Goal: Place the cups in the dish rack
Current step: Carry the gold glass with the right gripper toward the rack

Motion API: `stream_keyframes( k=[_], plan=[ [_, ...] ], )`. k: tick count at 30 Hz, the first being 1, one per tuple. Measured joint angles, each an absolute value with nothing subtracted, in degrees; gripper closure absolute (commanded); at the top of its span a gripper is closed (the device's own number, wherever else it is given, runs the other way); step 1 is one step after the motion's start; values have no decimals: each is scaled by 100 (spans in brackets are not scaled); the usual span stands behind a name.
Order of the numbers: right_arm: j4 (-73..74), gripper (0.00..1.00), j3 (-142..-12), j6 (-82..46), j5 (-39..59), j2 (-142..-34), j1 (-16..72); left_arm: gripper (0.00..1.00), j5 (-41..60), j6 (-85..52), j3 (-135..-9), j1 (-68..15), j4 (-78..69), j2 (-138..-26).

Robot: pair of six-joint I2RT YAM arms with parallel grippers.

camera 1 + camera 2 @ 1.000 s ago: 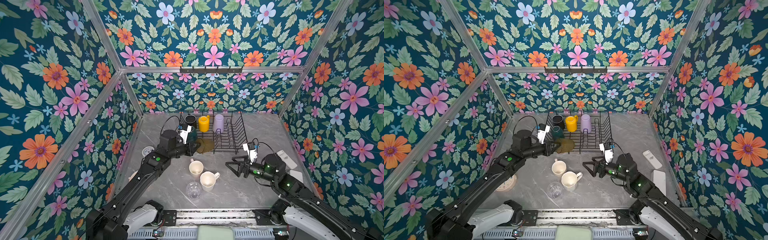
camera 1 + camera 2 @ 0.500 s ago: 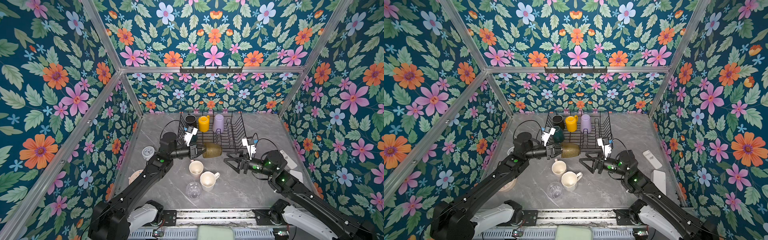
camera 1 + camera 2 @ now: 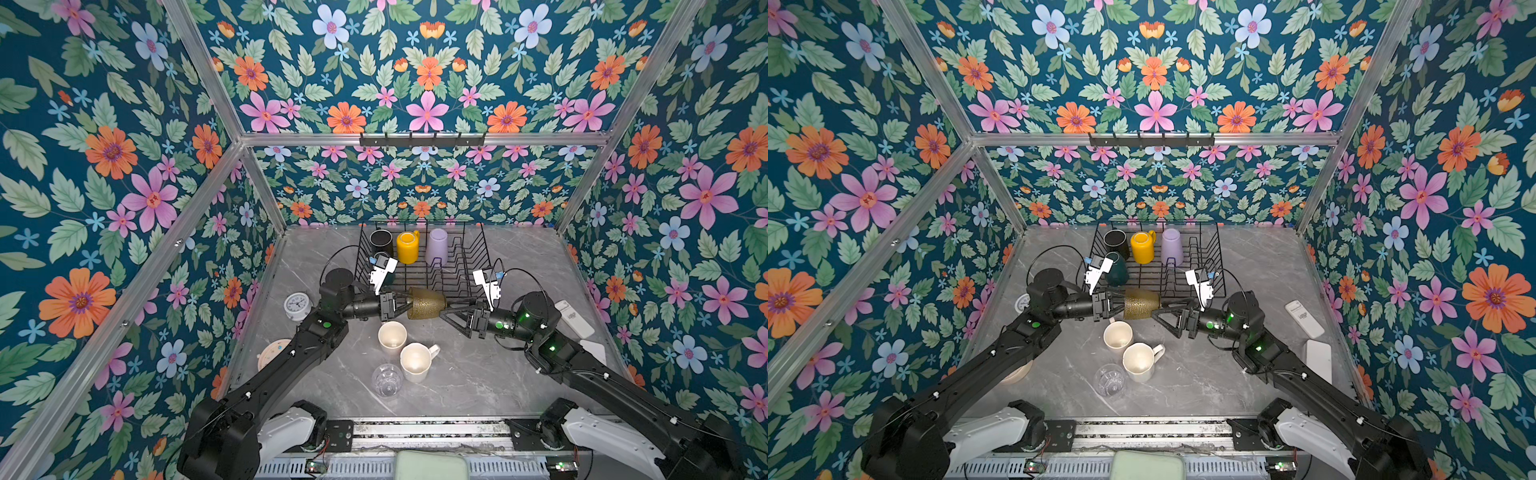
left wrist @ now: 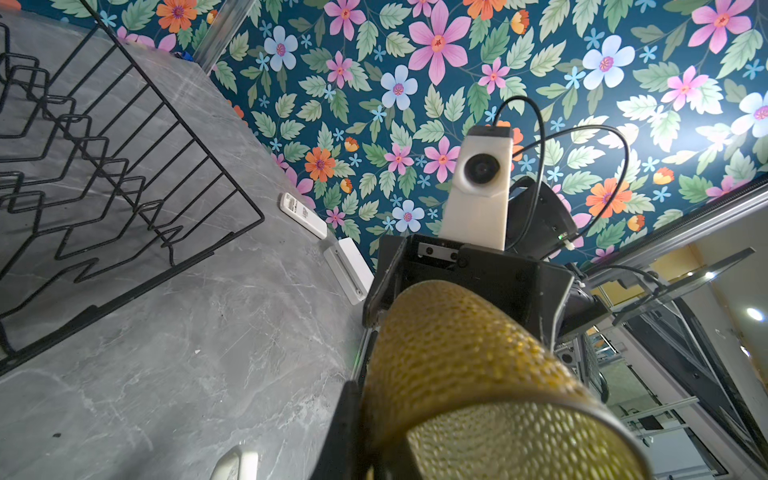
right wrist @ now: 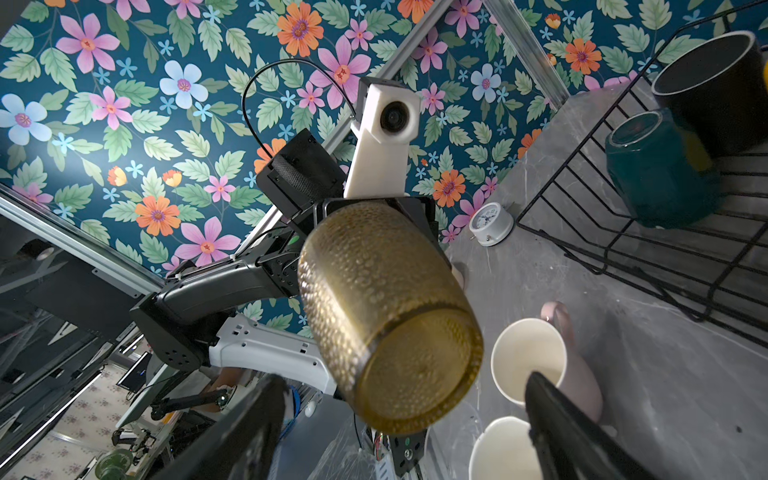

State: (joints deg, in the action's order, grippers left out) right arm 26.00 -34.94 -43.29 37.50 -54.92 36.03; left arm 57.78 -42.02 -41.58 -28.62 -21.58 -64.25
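dish rack (image 3: 478,253) at table (image 3: 498,374) back, holds black mug (image 3: 381,242), yellow mug (image 3: 407,247), lilac tumbler (image 3: 438,247), green mug (image 3: 1116,270) | left gripper (image 3: 405,303) clamped on rim of amber glass (image 3: 426,303), held sideways in air just before rack front | right gripper (image 3: 445,312) jaws wide at glass base, contact unclear | on table: handled pale mug (image 3: 415,361), second pale mug (image 3: 392,336), clear glass (image 3: 387,379)

Pink mug (image 3: 392,335), white mug (image 3: 414,362), clear glass (image 3: 386,379) crowd mid-table; tabletop (image 3: 490,374) rightward holds a white remote and a flat white box.
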Motion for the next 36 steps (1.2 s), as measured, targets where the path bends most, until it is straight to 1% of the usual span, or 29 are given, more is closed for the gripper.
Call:
stream_keyframes(
  k=[11,16,25,29,32,34,36],
  plan=[
    [2998,15,-3669,-4543,3885,-5955,3673,100,5859,-4351,-4073,-2926,-2475,-6563],
    [3006,19,-3719,-4545,3885,-6082,3756,100,5878,-4370,-4084,-2943,-2534,-6595],
    [3026,20,-3852,-4545,3900,-6241,3868,100,5883,-4456,-4084,-2989,-2585,-6628],
    [3024,22,-3916,-4545,3903,-6259,3881,100,5907,-4456,-4062,-3013,-2615,-6628],
    [3026,27,-3946,-4545,3903,-6285,3887,100,5940,-4456,-4038,-3035,-2613,-6630],
    [3026,35,-3964,-4543,3927,-6320,3896,100,5964,-4458,-4032,-3035,-2615,-6641],
    [3026,40,-3986,-4552,3972,-6335,3911,100,6010,-4458,-4032,-3028,-2615,-6643]
  ],
)
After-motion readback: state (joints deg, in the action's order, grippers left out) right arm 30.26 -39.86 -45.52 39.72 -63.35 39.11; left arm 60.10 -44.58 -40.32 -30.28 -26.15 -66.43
